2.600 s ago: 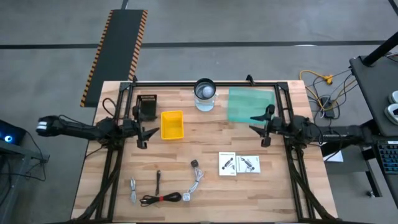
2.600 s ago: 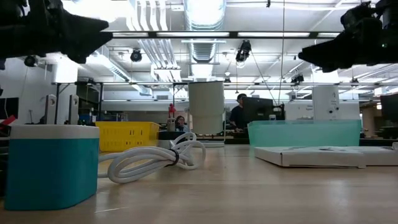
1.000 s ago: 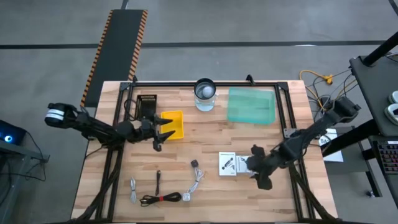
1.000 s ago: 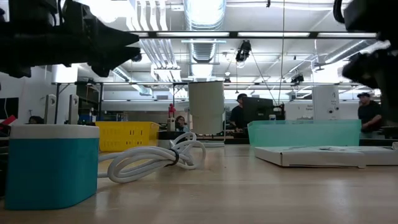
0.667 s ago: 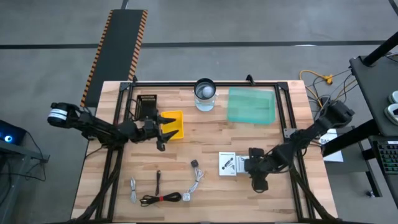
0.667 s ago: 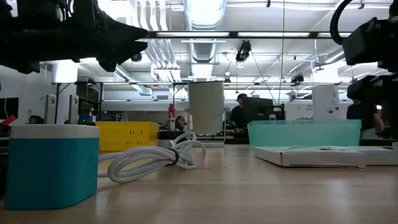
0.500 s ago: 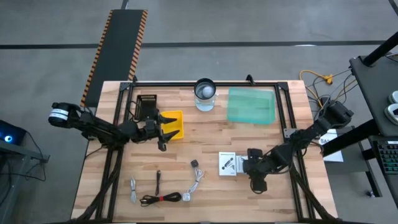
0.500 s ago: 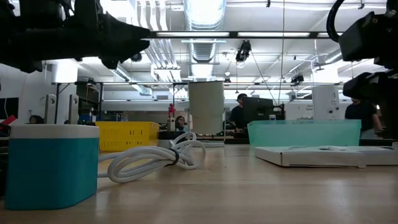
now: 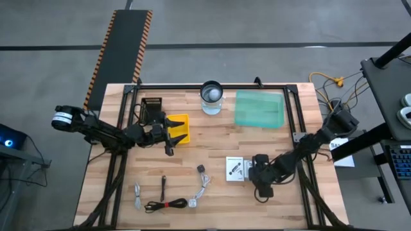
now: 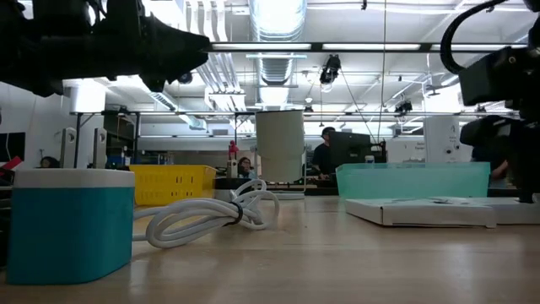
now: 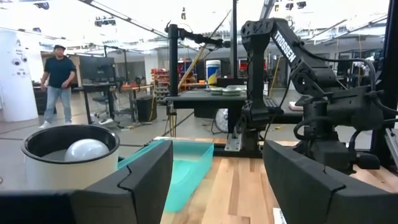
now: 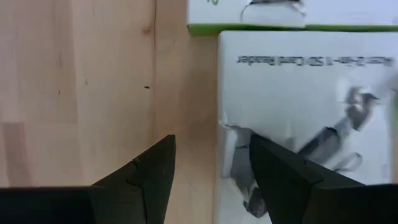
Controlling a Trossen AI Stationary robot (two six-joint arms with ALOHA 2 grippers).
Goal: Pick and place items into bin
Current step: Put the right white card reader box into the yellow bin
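Two white square cards lie flat on the table, the left card (image 9: 235, 169) and the right card (image 12: 305, 112). My right gripper (image 12: 211, 165) points down over the right card, open; one finger is above the card's edge and the other above bare wood, neither touching. A grey cable (image 9: 137, 196), a black stick (image 9: 163, 187), a black coil with a red tie (image 9: 168, 205) and a white cable (image 9: 203, 186) lie near the front edge. My left gripper (image 9: 171, 136) hovers open by the yellow bin (image 9: 178, 128).
A teal bin (image 9: 259, 108) and a white cup holding a ball (image 9: 212, 96) stand at the far side, with a black object (image 9: 151, 109) left of the yellow bin. A black frame (image 9: 212, 85) runs around the table. People stand in the room beyond.
My right gripper has moved toward the table's front edge and now covers most of the right card. My left gripper has crept a little toward the right, alongside the yellow bin. Nothing on the table has shifted.
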